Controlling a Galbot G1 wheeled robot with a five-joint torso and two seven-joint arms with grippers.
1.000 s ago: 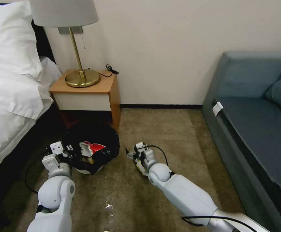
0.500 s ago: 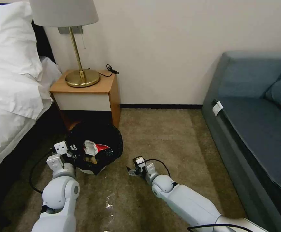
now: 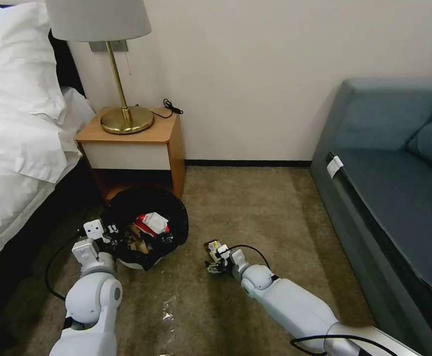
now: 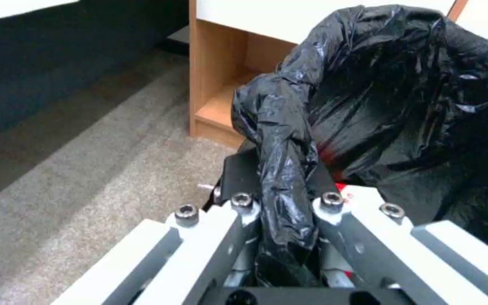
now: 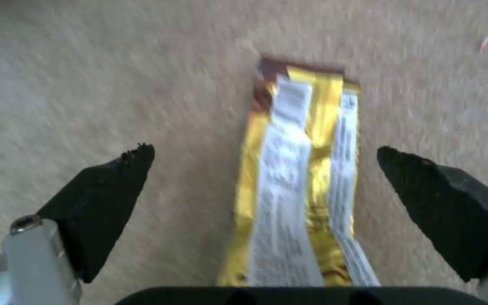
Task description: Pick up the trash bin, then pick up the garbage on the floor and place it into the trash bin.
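A hotel-room floor (image 3: 255, 207) of olive-brown carpet runs between a bed (image 3: 18, 138) at 9 o'clock and a blue sofa (image 3: 389, 188) at 3 o'clock, with a nightstand (image 3: 136, 143) and brass lamp (image 3: 121, 74) at 11 o'clock. Over the last second the right hand (image 3: 215, 257) has drawn back toward the robot and dropped low, and the bin (image 3: 144, 227) has shifted slightly, its red wrapper (image 3: 150, 222) resettling inside. The right hand is now moving low over the carpet at 6 o'clock with its fingers (image 5: 108, 199) spread wide on either side of the gold wrapper (image 5: 303, 186), which lies flat between them, not yet gripped. That reads as the last step before a pinch; a thin, flat foil on short pile may slide or need the tips pressed into the carpet. The left hand (image 4: 281, 237) is pinching the black bag (image 4: 379, 84) at the bin's rim, holding the bin at 7 o'clock, just in front of the nightstand. A clear scrap of film (image 3: 167, 314) lies on the carpet between the arms, near the path to the bin.
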